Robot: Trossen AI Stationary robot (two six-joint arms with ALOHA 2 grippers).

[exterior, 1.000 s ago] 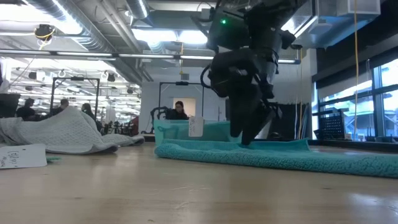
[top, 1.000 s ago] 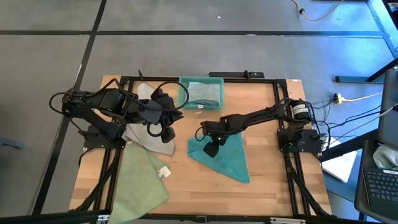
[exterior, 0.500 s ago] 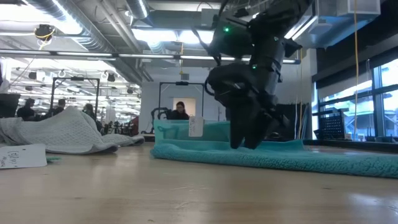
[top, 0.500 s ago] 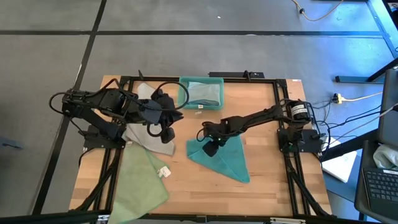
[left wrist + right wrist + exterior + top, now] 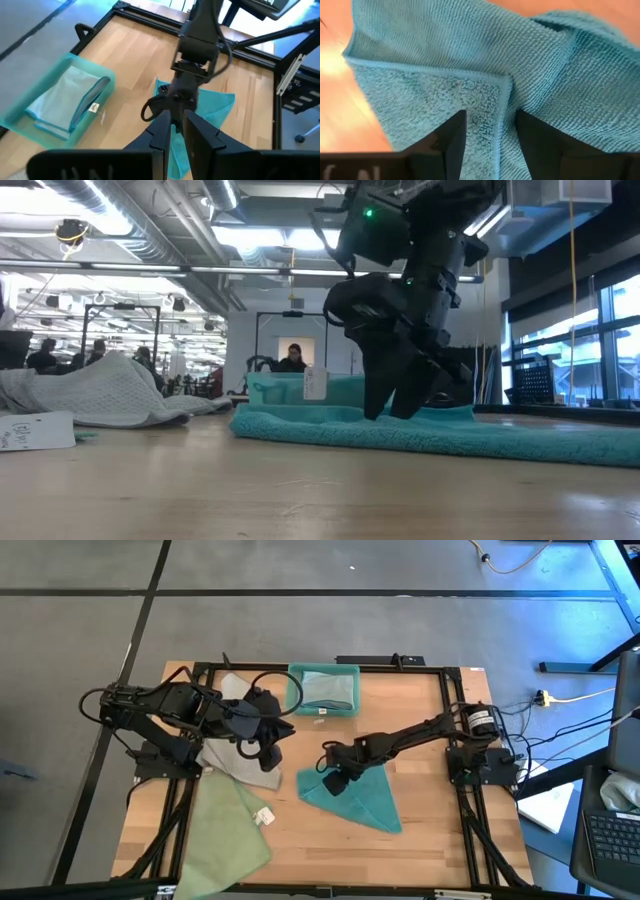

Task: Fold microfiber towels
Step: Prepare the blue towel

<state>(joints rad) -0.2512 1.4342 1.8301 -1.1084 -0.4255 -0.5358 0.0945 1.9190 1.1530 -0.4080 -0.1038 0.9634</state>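
A teal microfiber towel (image 5: pixel 365 800) lies flat mid-table, one corner folded over. My right gripper (image 5: pixel 328 783) stands open on its left corner, steeply tipped down. A light grey towel (image 5: pixel 232 755) lies rumpled at the left. A pale green towel (image 5: pixel 225 830) with a white tag (image 5: pixel 265 817) is spread over the near left corner. My left gripper (image 5: pixel 270 745) hovers above the grey towel, shut and empty, pointing toward the right arm. My right gripper (image 5: pixel 490 117) sets its two open fingertips (image 5: pixel 385 412) down on the teal towel near its left corner. They stand either side of the hem (image 5: pixel 506 95) of the folded-over flap. The fingers come from above, slanting. The towel (image 5: pixel 480 438) lies flat on the table.
A rigid teal bin (image 5: pixel 325 670) with folded cloths stands at the far edge, centre. A black frame (image 5: pixel 200 670) runs around the table. Bare wood lies at the near right and far right of the table. People show in the room behind, in the low view.
My right gripper has sunk a little, rolled about its pointing line, and shifted toward the table's left edge. The teal towel's left corner has slid with it toward the left; the rest has stayed put.
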